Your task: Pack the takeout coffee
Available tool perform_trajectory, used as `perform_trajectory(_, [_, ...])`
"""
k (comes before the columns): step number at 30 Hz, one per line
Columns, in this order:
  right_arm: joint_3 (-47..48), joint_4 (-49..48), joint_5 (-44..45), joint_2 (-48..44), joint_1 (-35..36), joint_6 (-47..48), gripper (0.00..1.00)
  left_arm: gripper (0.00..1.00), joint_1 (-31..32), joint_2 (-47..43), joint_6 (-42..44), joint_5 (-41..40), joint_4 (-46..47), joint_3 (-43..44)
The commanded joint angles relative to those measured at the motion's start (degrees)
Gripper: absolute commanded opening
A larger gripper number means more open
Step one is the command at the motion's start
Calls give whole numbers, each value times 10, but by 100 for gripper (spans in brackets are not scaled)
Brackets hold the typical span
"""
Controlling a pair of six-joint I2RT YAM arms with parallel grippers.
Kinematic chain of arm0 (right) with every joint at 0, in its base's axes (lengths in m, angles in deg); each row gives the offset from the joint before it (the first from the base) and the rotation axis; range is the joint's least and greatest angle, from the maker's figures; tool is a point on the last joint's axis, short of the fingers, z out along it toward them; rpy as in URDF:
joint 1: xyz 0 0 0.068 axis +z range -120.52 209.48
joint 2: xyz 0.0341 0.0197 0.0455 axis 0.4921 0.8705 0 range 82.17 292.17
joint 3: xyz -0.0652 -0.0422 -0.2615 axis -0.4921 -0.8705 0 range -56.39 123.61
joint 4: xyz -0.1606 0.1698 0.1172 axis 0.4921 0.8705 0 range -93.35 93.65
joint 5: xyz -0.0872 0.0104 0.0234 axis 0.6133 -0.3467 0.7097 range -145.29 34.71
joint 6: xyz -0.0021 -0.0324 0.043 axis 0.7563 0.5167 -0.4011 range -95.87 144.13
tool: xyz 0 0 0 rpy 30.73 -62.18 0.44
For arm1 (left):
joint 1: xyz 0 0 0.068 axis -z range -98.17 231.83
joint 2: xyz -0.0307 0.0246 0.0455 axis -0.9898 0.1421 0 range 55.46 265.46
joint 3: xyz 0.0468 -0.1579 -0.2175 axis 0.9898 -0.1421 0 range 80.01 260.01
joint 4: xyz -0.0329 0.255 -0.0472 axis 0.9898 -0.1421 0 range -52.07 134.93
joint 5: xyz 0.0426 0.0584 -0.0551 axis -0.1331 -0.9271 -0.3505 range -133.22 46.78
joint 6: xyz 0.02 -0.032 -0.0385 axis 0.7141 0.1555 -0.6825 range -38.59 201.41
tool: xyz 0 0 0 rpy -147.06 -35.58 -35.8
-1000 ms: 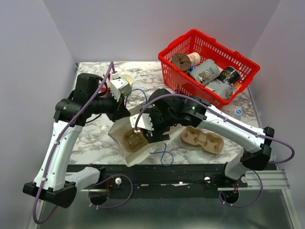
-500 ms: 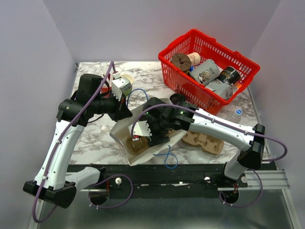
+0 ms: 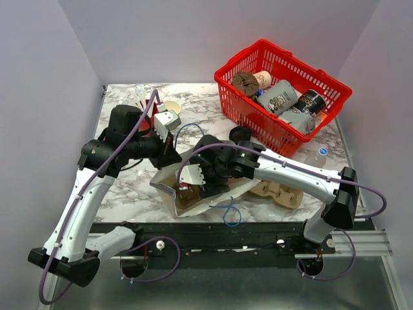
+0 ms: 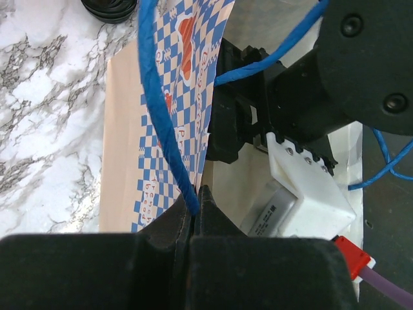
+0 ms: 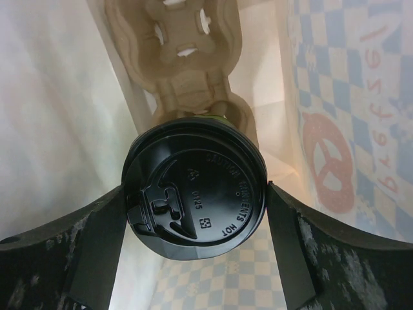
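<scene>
The takeout coffee (image 5: 193,194) (black lid facing the wrist camera) is clasped between the widely spread fingers of the right gripper (image 5: 193,223) inside the paper bag (image 5: 51,97), over a cardboard cup carrier (image 5: 187,45) and perhaps touching it, while the left gripper (image 4: 193,210) pinches the bag's blue handle (image 4: 158,110).

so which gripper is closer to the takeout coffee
Right. The right gripper clasps the takeout coffee inside the paper bag; the left gripper is at the bag's rim, pinching its blue handle.
</scene>
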Motion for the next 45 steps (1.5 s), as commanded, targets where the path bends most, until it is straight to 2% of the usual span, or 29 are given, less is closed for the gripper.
perform_trajectory(1, [-14,-37,16,-6,-9,-10,51,0,16,-30,11,-20,23,-15])
perform_trajectory(9, [-85,-116,-6,-35,-21,-2,51,0,23,-39,23,-5,31,-28])
perform_trajectory(17, [-96,-132,-14,-23,-36,6,51,0,24,-48,57,6,25,-39])
perform_trajectory(26, [-120,-146,-64,-9,-67,10,52,0,24,-33,91,7,16,-31])
perform_trajectory(27, [-122,-150,-66,-4,-69,11,52,10,24,-30,94,2,14,-28])
perform_trajectory(33, [-111,-140,-100,27,-80,22,53,35,24,-15,106,-15,1,-14])
perform_trajectory(38, [-44,-85,-121,78,-85,36,54,43,24,-7,78,-47,14,-3])
perform_trajectory(45, [82,49,-137,158,-91,50,54,59,23,-14,32,-79,38,8])
